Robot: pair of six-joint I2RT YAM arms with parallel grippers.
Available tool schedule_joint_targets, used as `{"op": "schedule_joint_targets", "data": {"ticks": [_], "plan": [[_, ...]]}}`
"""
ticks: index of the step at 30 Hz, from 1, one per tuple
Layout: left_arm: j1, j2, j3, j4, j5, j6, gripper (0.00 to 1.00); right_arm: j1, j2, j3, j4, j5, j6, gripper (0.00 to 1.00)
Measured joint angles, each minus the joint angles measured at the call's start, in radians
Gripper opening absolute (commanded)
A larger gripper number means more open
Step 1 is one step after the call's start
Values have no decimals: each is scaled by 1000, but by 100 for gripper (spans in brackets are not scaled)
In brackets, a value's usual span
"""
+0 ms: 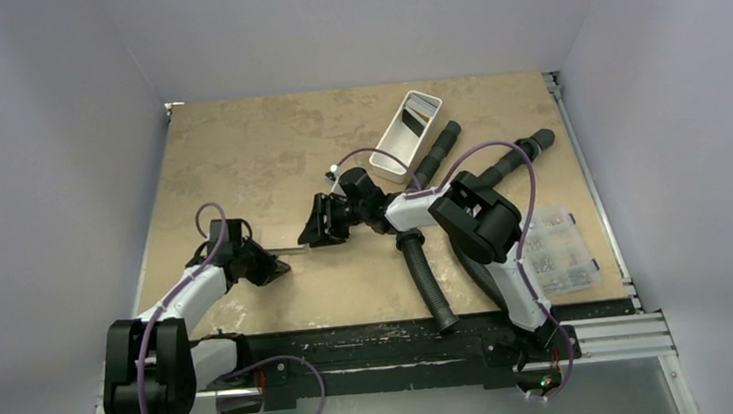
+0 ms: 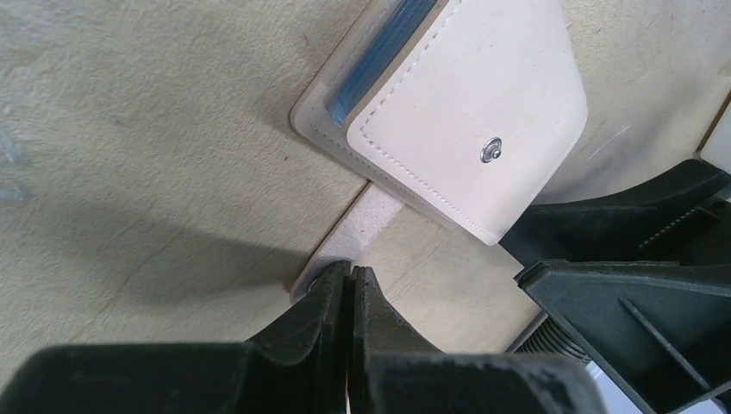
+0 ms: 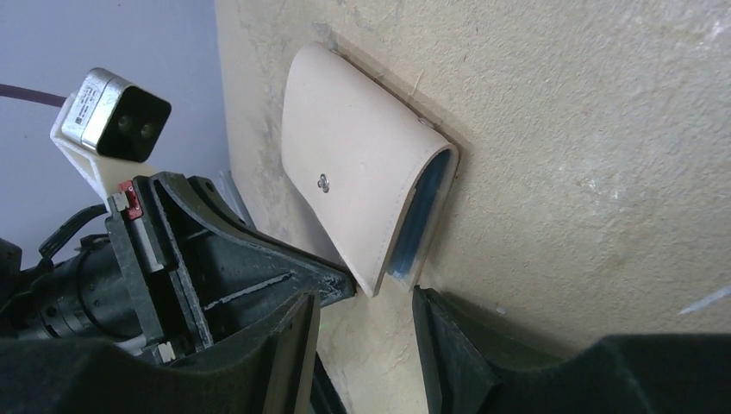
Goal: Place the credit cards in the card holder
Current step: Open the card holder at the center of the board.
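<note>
Tan fibreboard table [image 1: 238, 158] carries everything, with a white tray [image 1: 406, 133] and a clear compartment box [image 1: 558, 245] well apart from both grippers. My right gripper [image 3: 366, 345] stands with its jaws apart. The card holder [image 3: 349, 185] lies just ahead of it, the near corner pointing into the gap and, as far as I can tell, touching neither finger. My left gripper [image 2: 349, 278] has its jaws pressed together on the snap tab [image 2: 366, 216], which runs from the tips out to the holder just beyond. The holder is folded over, and a light blue card [image 2: 379, 56] shows as an edge between the leaves; I cannot find the black and orange cards in any view. My worry is the tab: it is a thin strap, and a sideways pull may slip it from the pinch or drag the whole holder across the board. If the right jaws close off-centre on the corner, they could squeeze the blue card out. The snap stud [image 2: 491, 151] sits bare, so nothing fastens the leaves.
</note>
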Motion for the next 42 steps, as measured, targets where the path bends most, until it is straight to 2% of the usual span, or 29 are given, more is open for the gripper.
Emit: {"op": "schedule_joint_targets", "data": {"ticks": [10, 19, 31, 34, 39, 42], "plan": [[-2, 29, 16, -15, -5, -7, 0, 11, 6, 18, 37, -34, 35, 44], [-5, 17, 20, -32, -31, -43, 0, 0, 18, 104, 110, -68, 116, 45], [-5, 24, 29, -41, -40, -47, 0, -75, 283, 365, 102, -40, 66, 49], [-5, 26, 42, -50, -39, -18, 0, -82, 308, 404, 94, -42, 41, 52], [10, 12, 101, -98, -64, 91, 28, -79, 309, 443, 39, -21, -35, 54], [28, -13, 167, -89, -40, 138, 32, -78, 307, 459, 2, -16, -79, 55]]}}
